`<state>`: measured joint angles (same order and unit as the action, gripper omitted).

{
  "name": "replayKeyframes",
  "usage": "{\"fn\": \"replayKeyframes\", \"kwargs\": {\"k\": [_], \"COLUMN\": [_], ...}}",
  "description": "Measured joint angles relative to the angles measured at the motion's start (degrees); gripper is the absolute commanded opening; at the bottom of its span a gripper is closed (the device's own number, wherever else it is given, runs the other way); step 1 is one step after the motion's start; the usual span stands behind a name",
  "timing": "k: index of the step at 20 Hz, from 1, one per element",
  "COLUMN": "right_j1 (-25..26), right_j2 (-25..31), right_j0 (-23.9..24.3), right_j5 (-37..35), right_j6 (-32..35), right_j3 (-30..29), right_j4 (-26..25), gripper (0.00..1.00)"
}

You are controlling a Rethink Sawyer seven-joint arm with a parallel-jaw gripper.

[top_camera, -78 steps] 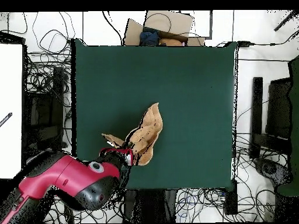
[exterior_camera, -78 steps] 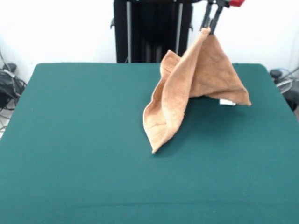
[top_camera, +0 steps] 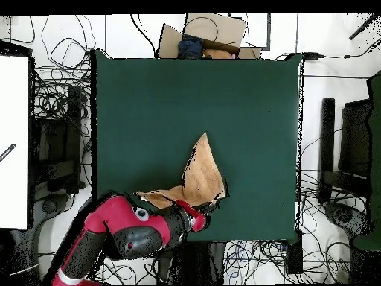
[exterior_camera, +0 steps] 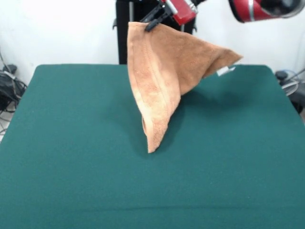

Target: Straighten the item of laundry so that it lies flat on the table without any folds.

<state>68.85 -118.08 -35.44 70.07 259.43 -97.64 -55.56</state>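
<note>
The orange-tan towel (exterior_camera: 162, 76) hangs in the air over the dark green table (exterior_camera: 71, 143). My gripper (exterior_camera: 153, 20) is shut on its top corner at the top of the front view. The cloth drapes down in folds to a point that touches or nearly touches the table. One corner with a small white tag (exterior_camera: 225, 71) sticks out to the right. In the overhead view the towel (top_camera: 199, 177) spreads from my gripper (top_camera: 202, 217) near the table's bottom edge, with a tip pointing up the table.
The red and black arm (top_camera: 126, 234) reaches in from the lower left of the overhead view. Cables and equipment (top_camera: 56, 112) lie on the floor around the table. A cardboard box (top_camera: 205, 33) stands beyond the far edge.
</note>
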Motion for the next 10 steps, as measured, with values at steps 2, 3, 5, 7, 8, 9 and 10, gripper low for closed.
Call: {"fn": "replayKeyframes", "kwargs": {"k": [2,3,5,7,8,9,10], "right_j1": [0.0,-0.1,-0.3,-0.8,-1.3,-1.8,-2.4], "right_j2": [0.0,0.0,0.1,0.6,1.1,1.6,2.1], "right_j0": [-0.2,-0.4,-0.9,-2.0,-2.7,-3.4,-4.1], "right_j5": [1.0,1.0,1.0,0.9,0.8,0.7,0.6], "right_j6": [0.0,0.0,0.0,0.0,0.0,0.0,0.0], "right_j3": [0.0,0.0,0.0,0.0,0.0,0.0,0.0], "right_j4": [0.1,0.2,0.3,0.4,0.5,0.5,0.5], "gripper": [0.0,0.0,0.0,0.0,0.0,0.0,0.0]}}
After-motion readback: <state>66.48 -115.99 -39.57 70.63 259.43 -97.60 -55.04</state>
